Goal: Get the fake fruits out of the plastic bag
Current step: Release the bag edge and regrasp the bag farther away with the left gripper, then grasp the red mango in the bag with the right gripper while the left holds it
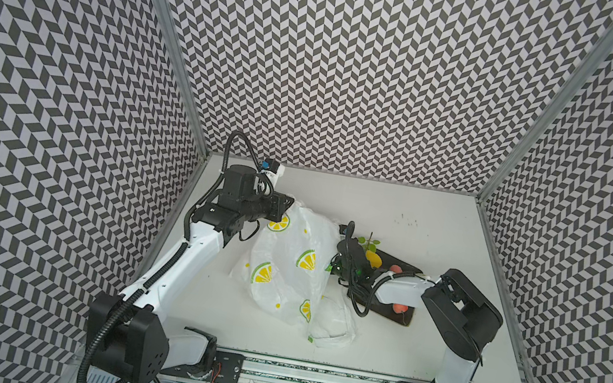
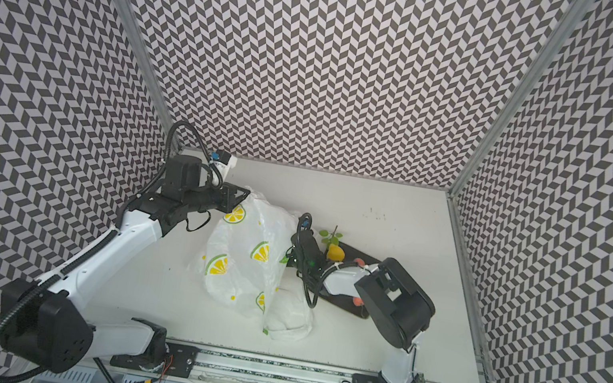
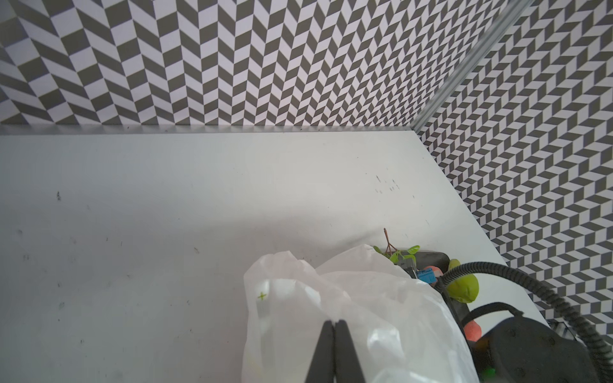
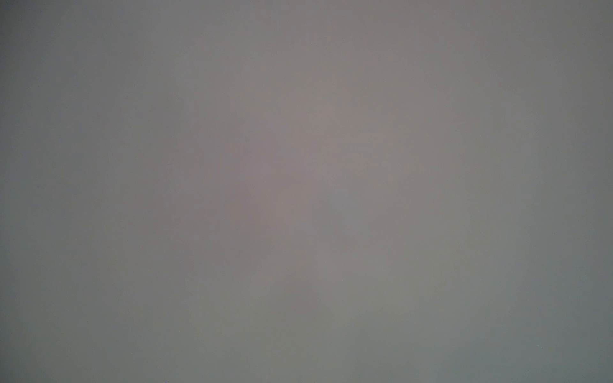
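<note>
On the white table [image 1: 396, 351] the bag [image 1: 291, 270] stands bunched, its top pinched in my closed left gripper [image 1: 288, 203], my right gripper [image 1: 334, 264] buried at its right edge so I cannot tell its state, beside a lemon [image 1: 372, 259] and peach [image 1: 399, 308] on the plate [image 1: 412, 268].

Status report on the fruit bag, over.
Left tool shut on plastic bag. Right tool by bag, can't tell if open or shut. Some fake fruits out, on dark plate.
</note>
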You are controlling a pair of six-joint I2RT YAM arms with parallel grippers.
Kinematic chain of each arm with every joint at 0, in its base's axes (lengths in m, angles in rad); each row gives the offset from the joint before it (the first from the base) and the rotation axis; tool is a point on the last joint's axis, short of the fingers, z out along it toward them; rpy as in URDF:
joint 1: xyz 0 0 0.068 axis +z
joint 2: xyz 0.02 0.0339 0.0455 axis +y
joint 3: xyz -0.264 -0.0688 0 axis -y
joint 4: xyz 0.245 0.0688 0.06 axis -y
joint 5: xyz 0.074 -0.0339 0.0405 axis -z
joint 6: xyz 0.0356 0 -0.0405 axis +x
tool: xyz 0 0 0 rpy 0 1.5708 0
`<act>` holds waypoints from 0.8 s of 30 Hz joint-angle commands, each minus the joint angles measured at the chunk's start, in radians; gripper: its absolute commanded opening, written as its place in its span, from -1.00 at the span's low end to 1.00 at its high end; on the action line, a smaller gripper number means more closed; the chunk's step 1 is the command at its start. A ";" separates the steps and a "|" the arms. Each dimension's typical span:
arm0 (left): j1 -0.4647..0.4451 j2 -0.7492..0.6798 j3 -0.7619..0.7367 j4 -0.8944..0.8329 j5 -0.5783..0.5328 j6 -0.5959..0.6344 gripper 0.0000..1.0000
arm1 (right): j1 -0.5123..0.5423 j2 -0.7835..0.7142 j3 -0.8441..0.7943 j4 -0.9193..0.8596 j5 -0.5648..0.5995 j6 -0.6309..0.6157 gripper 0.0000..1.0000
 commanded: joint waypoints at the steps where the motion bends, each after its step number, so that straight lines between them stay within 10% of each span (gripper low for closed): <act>1: 0.046 0.051 -0.008 -0.001 0.057 0.059 -1.00 | 0.001 -0.041 -0.017 0.052 -0.007 -0.004 0.84; 12: 0.071 0.193 0.062 -0.050 -0.113 0.011 -0.79 | 0.001 0.003 0.010 0.024 0.004 -0.015 0.80; 24: 0.066 0.214 0.077 -0.034 -0.216 0.019 -1.00 | 0.016 -0.047 0.022 -0.176 -0.005 -0.198 0.44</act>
